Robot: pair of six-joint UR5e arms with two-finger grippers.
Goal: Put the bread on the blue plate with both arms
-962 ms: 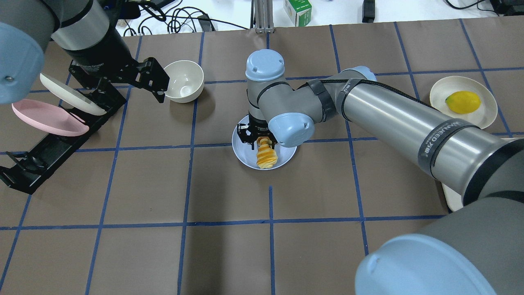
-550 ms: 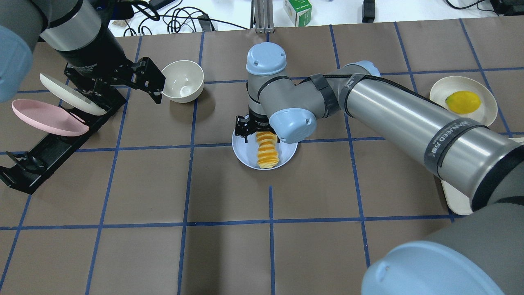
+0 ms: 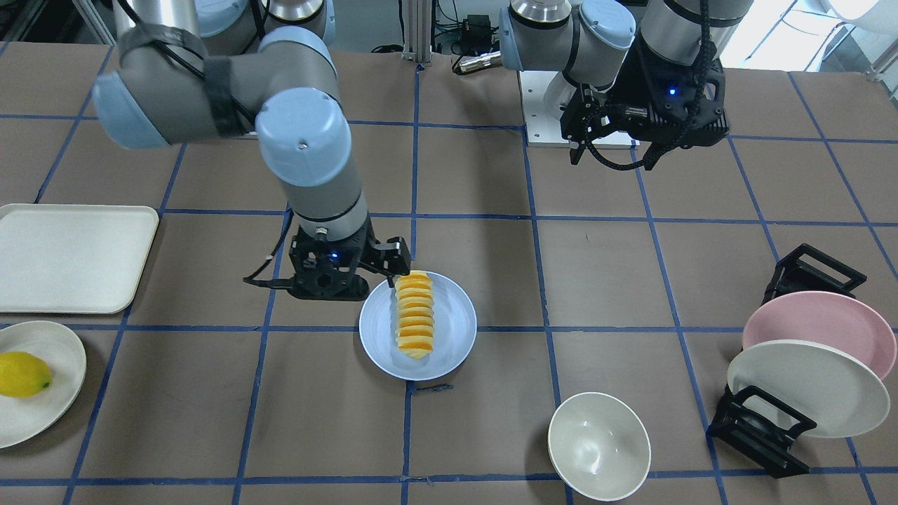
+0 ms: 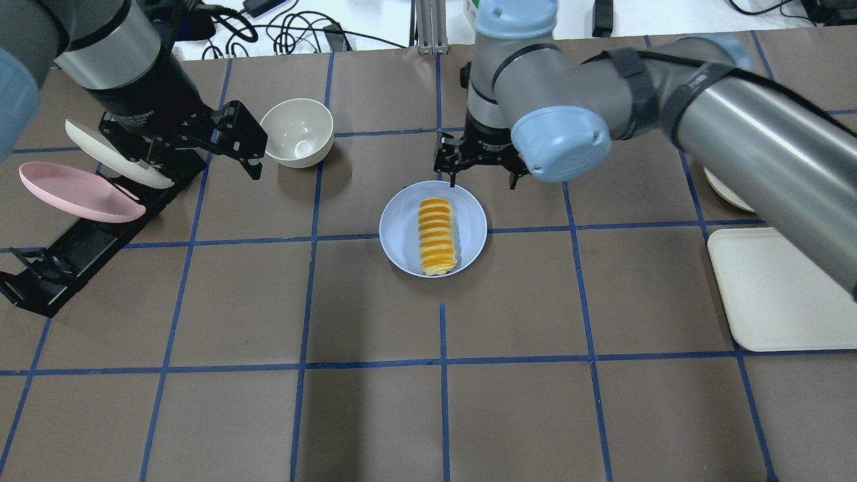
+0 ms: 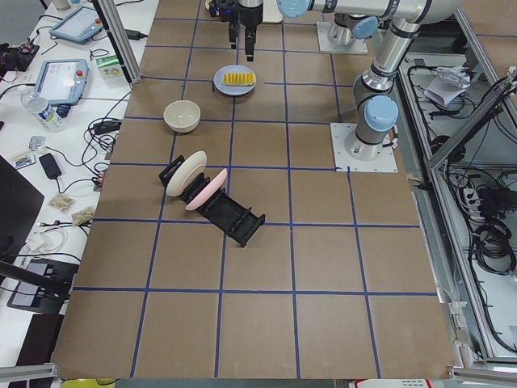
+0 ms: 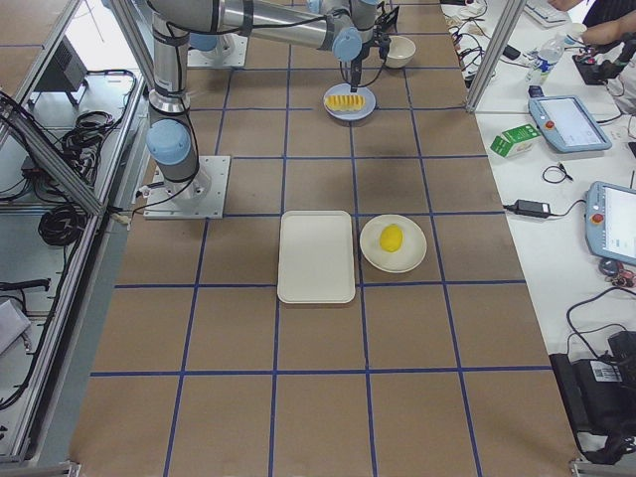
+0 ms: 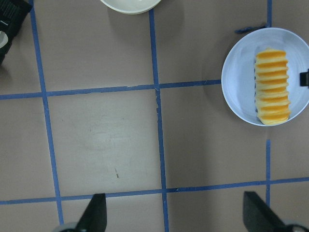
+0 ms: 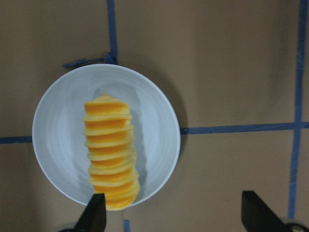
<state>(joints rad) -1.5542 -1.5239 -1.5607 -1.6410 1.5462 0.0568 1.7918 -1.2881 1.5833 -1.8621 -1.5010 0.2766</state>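
Orange-yellow bread (image 4: 436,235) lying whole along blue plate (image 4: 402,234), mid-counter. Just beyond plate, toward far edge, right gripper (image 4: 482,182) spread, empty. Toward left edge beside bowl (image 4: 296,132), left gripper (image 4: 253,155) apart, empty too. Risk: low fingertip clipping rim on retreat, sliding plate, toppling slices.

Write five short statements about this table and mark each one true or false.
1. The bread lies on the blue plate. True.
2. The right gripper is shut on the bread. False: it is open and holds nothing.
3. The lemon sits in the white bowl. False: it lies on a cream plate, and the bowl is empty.
4. The pink plate stands in the black rack. True.
5. The left gripper holds a plate. False: it is open and empty, near the bowl.
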